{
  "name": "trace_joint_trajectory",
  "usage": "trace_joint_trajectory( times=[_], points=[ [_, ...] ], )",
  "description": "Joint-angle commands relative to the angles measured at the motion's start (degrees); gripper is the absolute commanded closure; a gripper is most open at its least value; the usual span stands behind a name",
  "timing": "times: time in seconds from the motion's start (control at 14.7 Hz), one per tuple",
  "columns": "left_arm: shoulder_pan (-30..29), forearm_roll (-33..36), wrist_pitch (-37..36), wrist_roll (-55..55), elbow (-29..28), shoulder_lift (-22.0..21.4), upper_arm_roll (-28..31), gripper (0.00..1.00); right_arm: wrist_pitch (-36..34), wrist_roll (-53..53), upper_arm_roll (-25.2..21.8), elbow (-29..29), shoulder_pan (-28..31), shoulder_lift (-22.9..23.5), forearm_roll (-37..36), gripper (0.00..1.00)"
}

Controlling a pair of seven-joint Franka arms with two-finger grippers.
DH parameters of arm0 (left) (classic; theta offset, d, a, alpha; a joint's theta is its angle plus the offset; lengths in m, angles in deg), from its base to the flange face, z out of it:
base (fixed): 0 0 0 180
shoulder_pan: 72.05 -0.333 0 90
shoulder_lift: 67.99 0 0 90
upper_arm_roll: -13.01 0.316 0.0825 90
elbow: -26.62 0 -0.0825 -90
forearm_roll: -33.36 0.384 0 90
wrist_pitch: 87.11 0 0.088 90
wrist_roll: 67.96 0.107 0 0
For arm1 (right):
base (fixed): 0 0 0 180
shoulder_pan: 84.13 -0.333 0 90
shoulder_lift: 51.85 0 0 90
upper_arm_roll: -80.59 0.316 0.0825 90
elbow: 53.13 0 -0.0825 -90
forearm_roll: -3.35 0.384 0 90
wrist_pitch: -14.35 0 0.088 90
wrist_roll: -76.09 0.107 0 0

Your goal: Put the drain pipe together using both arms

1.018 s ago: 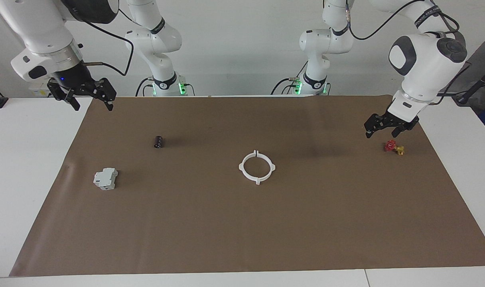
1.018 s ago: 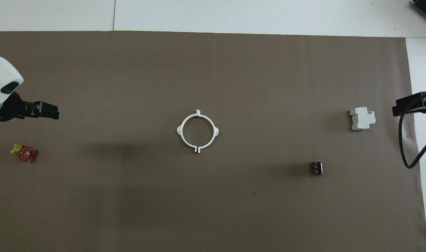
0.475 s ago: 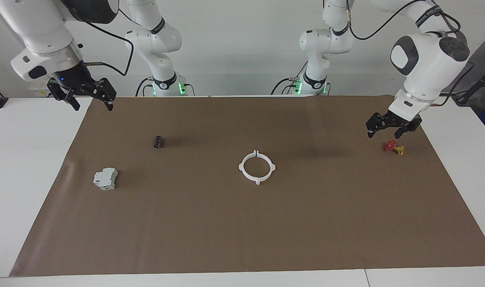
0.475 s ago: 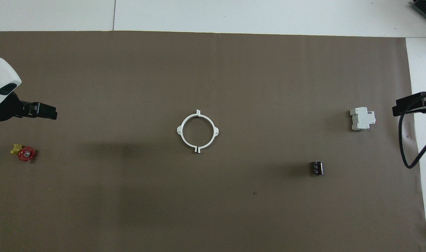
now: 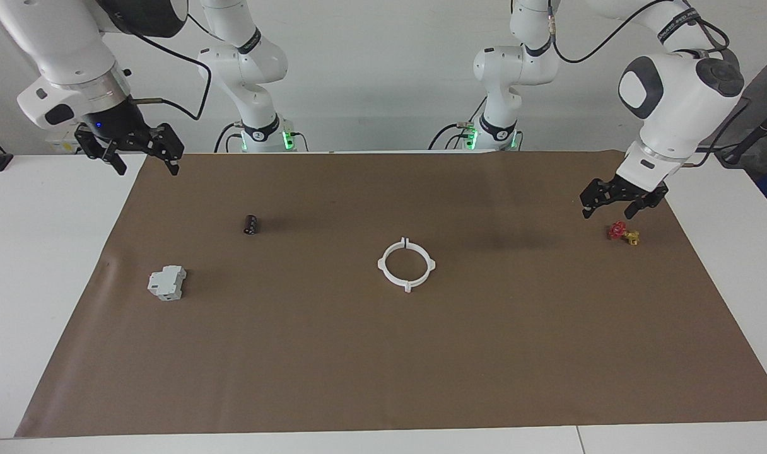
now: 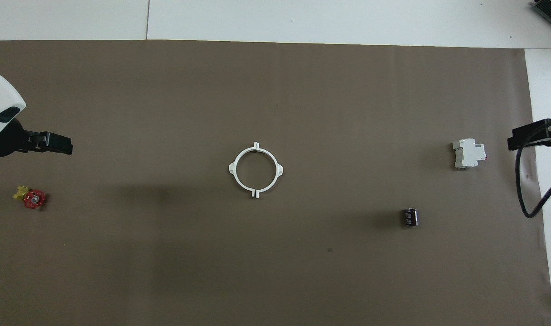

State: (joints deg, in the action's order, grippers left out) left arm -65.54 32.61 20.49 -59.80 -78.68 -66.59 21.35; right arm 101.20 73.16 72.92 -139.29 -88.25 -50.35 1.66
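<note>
The drain pipe (image 5: 386, 267) lies at the middle of the brown mat: two thin white half-rings set end to end as one ring, with a narrow slit at each seam. It also shows in the overhead view (image 6: 237, 177). My left gripper (image 5: 609, 213) is open and empty, in the air over the mat at the left arm's end, close to a small red and yellow valve. It shows in the overhead view too (image 6: 62, 144). My right gripper (image 5: 147, 167) is open and empty, raised over the mat's edge at the right arm's end; the overhead view shows it as well (image 6: 527, 136).
A red and yellow valve (image 5: 622, 232) lies at the left arm's end. A grey-white boxy block (image 5: 166, 282) and a small black cylinder (image 5: 250, 224) lie at the right arm's end. The brown mat (image 5: 383, 366) covers most of the white table.
My left gripper has drifted slightly toward the left arm's end of the table. The right arm and the ring have not moved.
</note>
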Motion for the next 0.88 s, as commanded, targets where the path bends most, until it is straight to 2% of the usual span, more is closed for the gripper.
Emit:
trace_joint_trajectory(
  times=[0.0, 0.41, 0.81],
  points=[
    [-0.1, -0.57, 0.94, -0.51, -1.66, -1.66, -0.08, 0.0, 0.51, -1.47, 0.11, -0.76, 0.25, -0.79, 0.02, 0.0],
    [0.07, -0.57, 0.95, -0.42, -1.31, -1.66, -0.08, 0.0, 0.51, -1.47, 0.11, -0.76, 0.34, -0.79, 0.02, 0.0],
    [0.51, -0.57, -3.88, -0.42, 1.59, -3.07, -0.08, 0.0, 0.51, -1.47, 0.11, -0.76, 0.25, -0.79, 0.02, 0.0]
  ],
)
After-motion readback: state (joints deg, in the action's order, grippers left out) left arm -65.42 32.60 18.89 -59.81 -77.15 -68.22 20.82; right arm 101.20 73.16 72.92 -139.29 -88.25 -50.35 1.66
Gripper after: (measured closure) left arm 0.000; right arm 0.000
